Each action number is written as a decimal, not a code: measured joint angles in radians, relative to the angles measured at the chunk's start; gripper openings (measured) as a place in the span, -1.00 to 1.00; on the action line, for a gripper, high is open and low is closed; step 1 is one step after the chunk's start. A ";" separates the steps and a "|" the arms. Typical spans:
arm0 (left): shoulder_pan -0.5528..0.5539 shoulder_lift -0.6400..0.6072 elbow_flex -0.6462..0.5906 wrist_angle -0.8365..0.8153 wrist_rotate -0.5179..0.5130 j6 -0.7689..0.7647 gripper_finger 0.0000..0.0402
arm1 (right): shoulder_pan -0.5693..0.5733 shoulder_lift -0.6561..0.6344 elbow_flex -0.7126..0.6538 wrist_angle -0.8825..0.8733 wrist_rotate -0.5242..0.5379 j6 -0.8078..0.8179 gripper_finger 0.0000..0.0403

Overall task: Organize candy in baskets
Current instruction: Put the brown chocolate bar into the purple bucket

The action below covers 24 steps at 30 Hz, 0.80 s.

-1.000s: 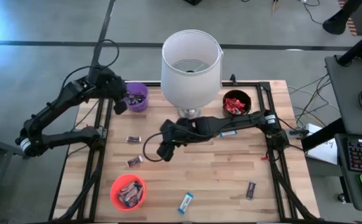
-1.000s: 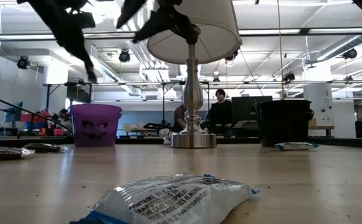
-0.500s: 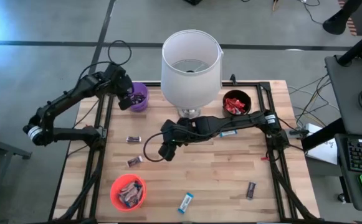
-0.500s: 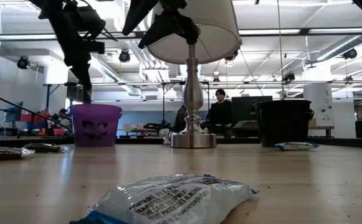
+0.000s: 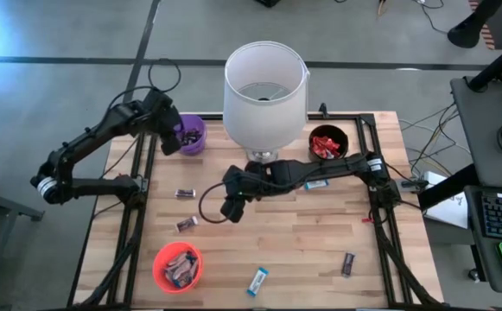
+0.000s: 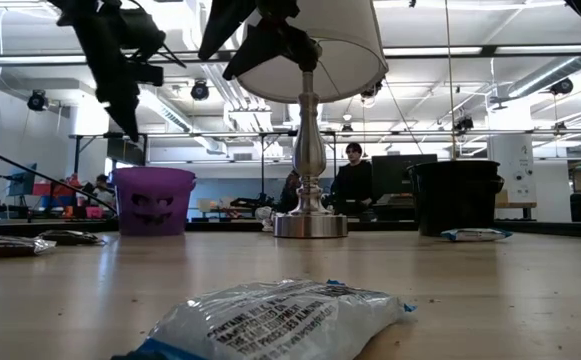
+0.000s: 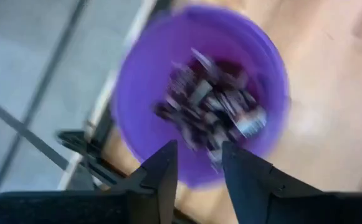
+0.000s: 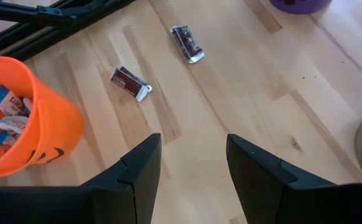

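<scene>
Mostly sorted: dark bars heaped in the purple basket (image 5: 190, 135) under the parted, empty left gripper (image 7: 196, 165), five strays (image 5: 185, 193) left on the table (image 5: 302, 250), with right gripper (image 8: 190, 165) open, empty mid-table.

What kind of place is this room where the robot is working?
Probably a robotics lab or workshop. Behind the wooden table the low view shows an open hall with ceiling lights, a person at a monitor, and the high view a keyboard desk with cables on the floor.

A blue-and-white candy (image 6: 270, 318) lies nearest; behind stand the purple basket (image 6: 154, 200), lamp (image 6: 310, 120) and black basket (image 6: 454, 197).
</scene>
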 joint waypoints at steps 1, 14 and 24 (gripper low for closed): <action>0.000 -0.007 0.000 -0.034 0.018 0.001 -0.44 | 0.000 0.000 0.000 0.000 0.000 -0.006 -0.15; -0.025 -0.156 0.000 -0.380 0.399 -0.029 -0.33 | -0.020 0.000 -0.001 0.000 0.000 -0.061 -0.15; -0.114 -0.223 -0.045 -0.462 0.420 -0.068 -0.33 | -0.031 0.000 -0.001 0.002 0.001 -0.060 -0.15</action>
